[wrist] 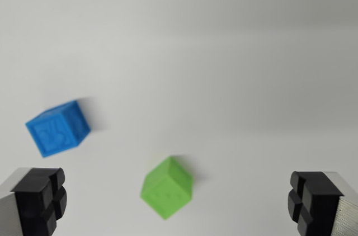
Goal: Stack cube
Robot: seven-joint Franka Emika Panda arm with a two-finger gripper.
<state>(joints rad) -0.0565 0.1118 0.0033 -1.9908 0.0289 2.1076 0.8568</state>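
White tabletop (224, 51), blurred. Gripper (178, 202) nearest, jaws spread wide, empty. Green cube (166, 187) between fingertips, slightly toward wrist view's left, corner-on to jaws. Blue cube (57, 128) farther, up-left of green, apart.

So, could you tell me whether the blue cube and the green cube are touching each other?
Apart. The wrist view shows bare white table between the blue cube and the green cube.
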